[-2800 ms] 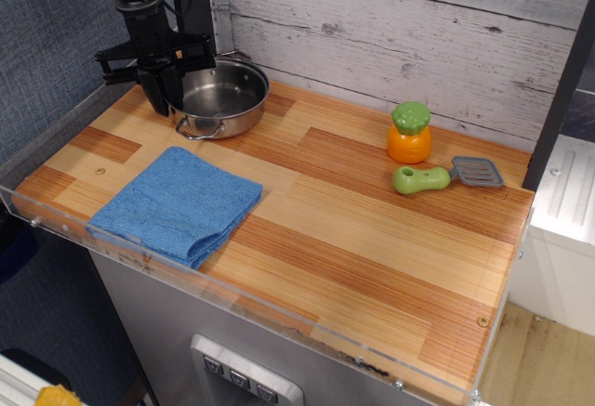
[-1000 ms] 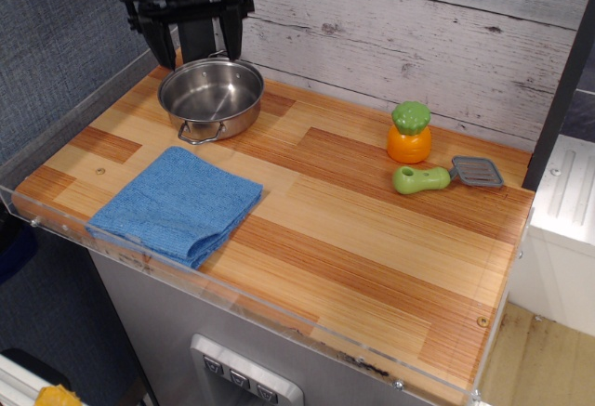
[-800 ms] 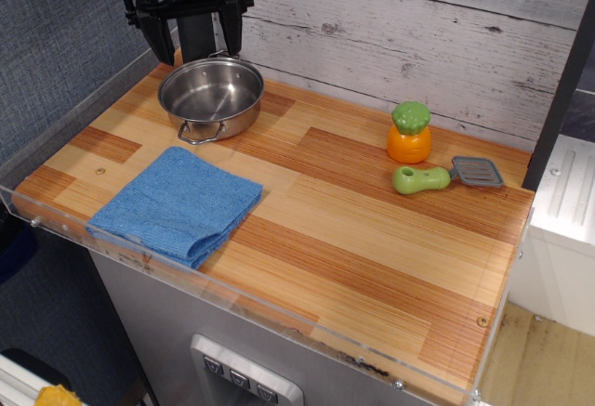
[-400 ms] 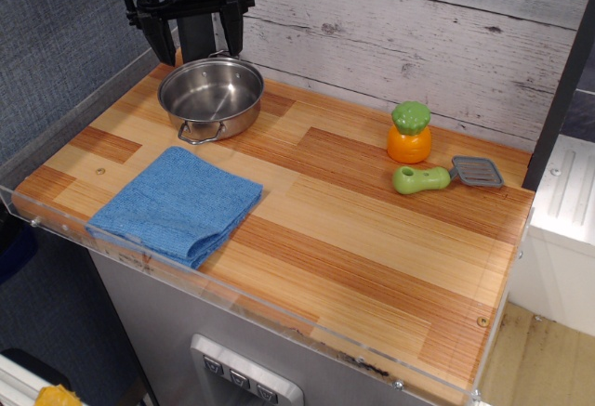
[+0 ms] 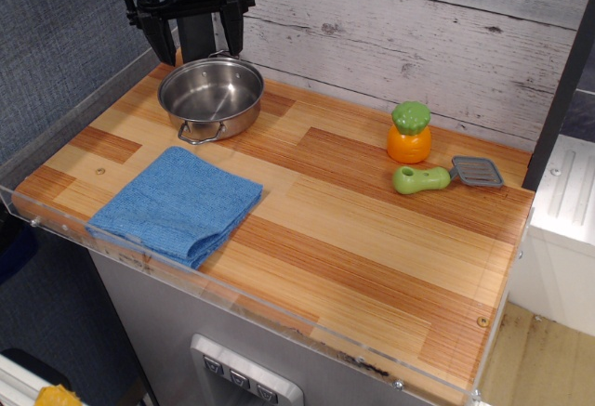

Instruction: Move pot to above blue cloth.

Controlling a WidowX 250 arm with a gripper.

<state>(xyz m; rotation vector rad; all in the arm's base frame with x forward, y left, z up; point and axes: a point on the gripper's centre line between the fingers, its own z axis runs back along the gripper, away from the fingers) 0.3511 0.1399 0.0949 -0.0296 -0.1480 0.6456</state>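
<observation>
Nothing differs from the frame just before: the gripper holds the same spot in the upper left, raised behind the pot, fingers spread wide and holding nothing. The pot sits on the wooden counter at upper left, just beyond the far edge of the blue cloth, apart from it. The arm's upper part is cut off by the frame's top edge. At right, an orange toy with a green top stands near a green-handled spatula.
</observation>
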